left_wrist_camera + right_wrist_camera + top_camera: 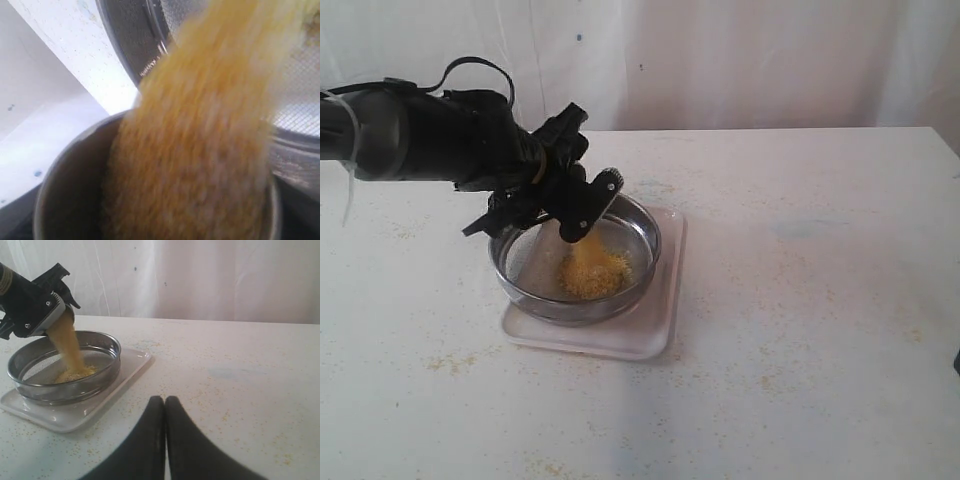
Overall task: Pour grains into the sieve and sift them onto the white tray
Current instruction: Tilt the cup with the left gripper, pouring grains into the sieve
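Note:
My left gripper (575, 210) is shut on a small steel cup (70, 195) and holds it tilted over the far-left rim of the sieve (646, 232). Yellow grains (200, 150) stream out of the cup onto the mesh and form a heap (592, 275) in the middle. The sieve stands on the white tray (650, 335). In the right wrist view the sieve (100, 372), the tray (127, 367), the falling grains (69, 345) and the left gripper (45, 315) appear at the left. My right gripper (165, 402) is shut and empty, high over the table, away from the tray.
The white table (820, 250) is speckled with stray grains, thicker in front of the tray (450, 362). A white curtain (770, 60) hangs behind the table's far edge.

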Controlling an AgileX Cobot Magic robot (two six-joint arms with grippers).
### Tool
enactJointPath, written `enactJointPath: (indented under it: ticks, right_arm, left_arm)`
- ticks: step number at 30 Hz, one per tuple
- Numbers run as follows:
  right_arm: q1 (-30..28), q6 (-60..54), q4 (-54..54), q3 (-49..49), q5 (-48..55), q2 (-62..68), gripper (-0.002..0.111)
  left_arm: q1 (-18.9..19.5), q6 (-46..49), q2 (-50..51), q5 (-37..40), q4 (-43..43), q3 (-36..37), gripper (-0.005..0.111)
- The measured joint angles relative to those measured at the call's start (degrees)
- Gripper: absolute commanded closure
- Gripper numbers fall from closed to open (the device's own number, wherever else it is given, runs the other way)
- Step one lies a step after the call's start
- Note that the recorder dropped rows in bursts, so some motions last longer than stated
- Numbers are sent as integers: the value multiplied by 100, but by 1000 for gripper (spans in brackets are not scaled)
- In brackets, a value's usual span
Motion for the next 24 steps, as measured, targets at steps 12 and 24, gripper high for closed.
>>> enactJointPath:
  ticks: [12, 24]
  right_arm:
    - [0, 0, 0, 0, 0, 0, 108]
    - [0, 0, 0, 0, 0, 0, 108]
  left_arm:
    - [-408, 0, 0, 231, 1826, 0, 107]
    - [-786, -1009, -49, 849, 3385, 0, 107]
